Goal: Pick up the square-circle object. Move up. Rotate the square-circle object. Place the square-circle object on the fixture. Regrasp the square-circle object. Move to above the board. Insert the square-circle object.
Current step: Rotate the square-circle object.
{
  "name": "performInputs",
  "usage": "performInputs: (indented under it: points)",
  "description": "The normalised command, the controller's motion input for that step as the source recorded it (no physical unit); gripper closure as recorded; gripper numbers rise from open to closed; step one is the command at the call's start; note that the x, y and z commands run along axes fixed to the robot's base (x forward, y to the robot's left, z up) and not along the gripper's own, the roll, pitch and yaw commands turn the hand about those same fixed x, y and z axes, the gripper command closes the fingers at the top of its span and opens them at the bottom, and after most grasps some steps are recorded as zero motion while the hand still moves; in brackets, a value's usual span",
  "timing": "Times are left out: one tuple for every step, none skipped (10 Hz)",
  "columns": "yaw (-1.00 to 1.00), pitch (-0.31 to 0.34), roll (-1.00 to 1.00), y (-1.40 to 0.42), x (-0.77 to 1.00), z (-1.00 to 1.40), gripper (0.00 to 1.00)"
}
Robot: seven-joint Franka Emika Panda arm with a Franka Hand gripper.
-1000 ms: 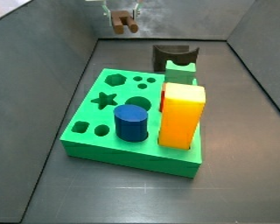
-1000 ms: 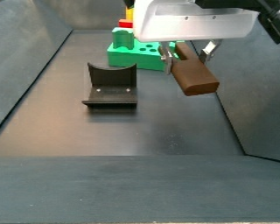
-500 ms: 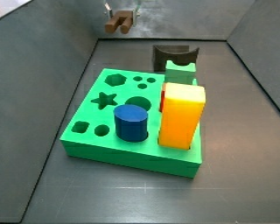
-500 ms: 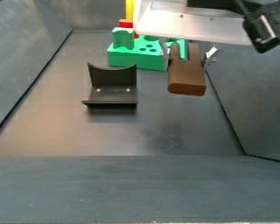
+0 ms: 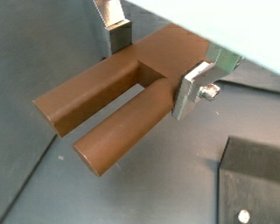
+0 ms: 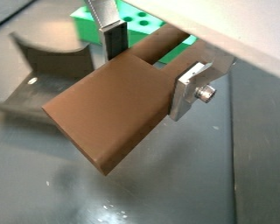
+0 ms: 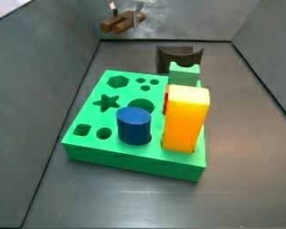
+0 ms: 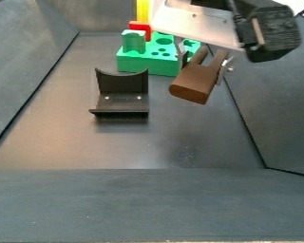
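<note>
Above the dark floor, clear of everything, the gripper hangs with its flat silver fingers clamped on the long dark-brown square-circle object; the peg is tilted in the air in both wrist views; the dark grey-black notched fixture stands below and beside it; the thick bright-green board carries a blue cylinder and a tall yellow-orange block.

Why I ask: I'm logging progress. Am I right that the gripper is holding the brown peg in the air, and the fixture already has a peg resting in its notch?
Not quite. The gripper does hold the square-circle object in the air, but the fixture has nothing in its notch; a side view shows it bare.
</note>
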Motion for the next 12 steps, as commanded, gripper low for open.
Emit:
performInputs:
  points:
    - [-1.0,-0.001,0.0,0.02,0.01,0.0,1.0]
    - [-1.0,-0.001,0.0,0.02,0.01,0.0,1.0]
    - [-1.0,-0.001,0.0,0.02,0.01,0.0,1.0]
    - [-1.0,-0.001,0.0,0.02,0.01,0.0,1.0]
    - [-1.0,-0.002,0.0,0.02,0.01,0.0,1.0]
    - [-1.0,-0.002,0.0,0.02,0.01,0.0,1.0]
    - [-1.0,-0.002,0.0,0.02,0.01,0.0,1.0]
    - [-1.0,-0.002,0.0,0.02,0.01,0.0,1.0]
    - [-1.0,-0.002,0.0,0.02,0.01,0.0,1.0]
    - [-1.0,-0.002,-0.01,0.02,0.01,0.0,1.0]
    - [-1.0,-0.002,-0.01,0.02,0.01,0.0,1.0]
    - [-1.0,-0.002,-0.01,0.02,0.01,0.0,1.0]
